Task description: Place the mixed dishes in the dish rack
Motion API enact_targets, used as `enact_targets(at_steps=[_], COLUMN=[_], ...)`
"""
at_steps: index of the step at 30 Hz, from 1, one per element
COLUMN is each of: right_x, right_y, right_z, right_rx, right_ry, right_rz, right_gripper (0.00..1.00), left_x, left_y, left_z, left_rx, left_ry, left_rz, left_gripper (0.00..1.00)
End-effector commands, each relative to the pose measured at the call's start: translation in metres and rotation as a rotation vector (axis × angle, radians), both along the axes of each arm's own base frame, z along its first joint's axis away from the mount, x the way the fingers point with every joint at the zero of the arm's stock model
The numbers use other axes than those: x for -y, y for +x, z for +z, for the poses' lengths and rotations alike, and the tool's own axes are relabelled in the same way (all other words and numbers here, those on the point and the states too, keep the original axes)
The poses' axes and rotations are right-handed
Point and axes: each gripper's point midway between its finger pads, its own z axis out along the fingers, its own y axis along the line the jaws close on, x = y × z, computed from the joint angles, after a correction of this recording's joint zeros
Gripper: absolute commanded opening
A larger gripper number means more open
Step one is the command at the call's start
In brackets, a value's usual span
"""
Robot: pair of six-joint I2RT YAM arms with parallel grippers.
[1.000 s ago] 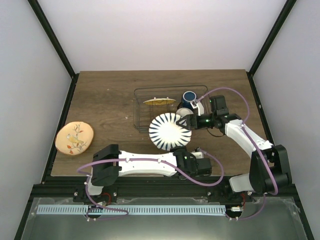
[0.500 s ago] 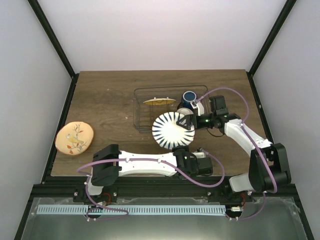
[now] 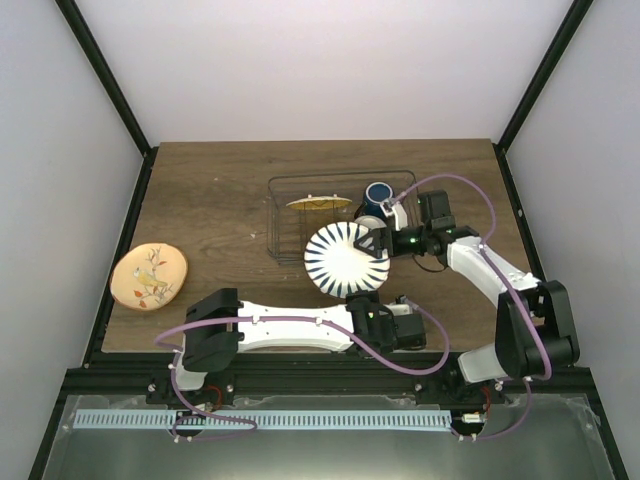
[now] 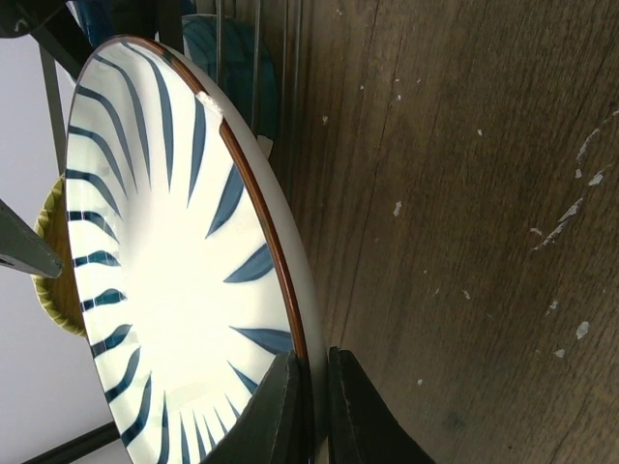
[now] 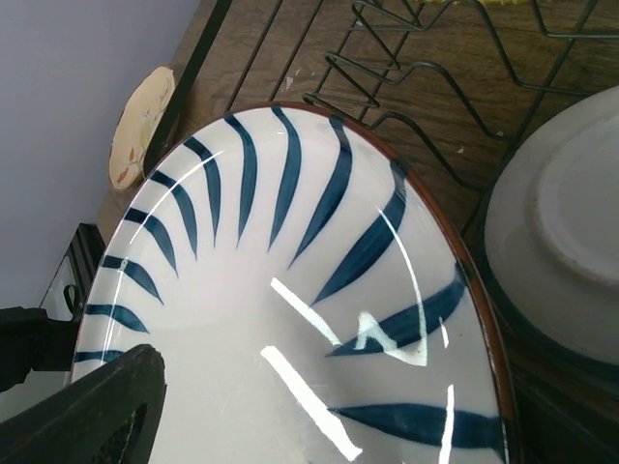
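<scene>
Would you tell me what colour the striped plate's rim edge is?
The striped plate has a reddish-brown rim, clearest in left wrist view.

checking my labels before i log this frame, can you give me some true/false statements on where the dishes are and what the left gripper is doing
1. The left gripper pinches the rim of the white plate with dark radial stripes. True.
2. The tan painted plate sits in the grey wire dish rack. False: it lies on the wooden table, well left of the rack.
3. The orange-yellow plate is inside the rack. True.
4. The dark blue cup stands outside the rack. False: it is inside, near the far right corner.
</scene>
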Motion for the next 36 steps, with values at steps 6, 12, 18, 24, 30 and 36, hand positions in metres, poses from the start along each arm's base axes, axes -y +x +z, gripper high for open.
enact_targets(at_steps=[6,12,18,24,30,36], right_x=[-0.015,-0.015,-0.015,-0.014,-0.013,-0.013], right_y=[-0.015,-0.016,-0.015,-0.014,-0.012,-0.007], right_z=[0.002,0.001,-0.002,-0.009,-0.012,-0.014], right_rx=[-0.046,-0.052,-0.057,-0.069,-0.076,-0.082], right_ry=[0.083,0.086,0.081,0.062,0.05,0.045], right_rz=[0.099,0.107,0.105,0.094,0.082,0.074], right_gripper=[0.67,0.36,0.21,0.17,0.12,0.07], left_x=[0.015,0.012,0.003,-0.004,-0.009,-0.011], left_y=[0.023,0.027,0.031,0.036,0.039,0.04], left_z=[0.039,0.039,0.037,0.036,0.037,0.034], left_rx=[0.137,0.139,0.139,0.14,0.147,0.15], left_ry=[-0.103,-0.104,-0.094,-0.091,-0.097,-0.11], left_rz=[-0.004,0.007,0.023,0.037,0.046,0.051], left_gripper=[0.0,0.0,0.0,0.0,0.0,0.0])
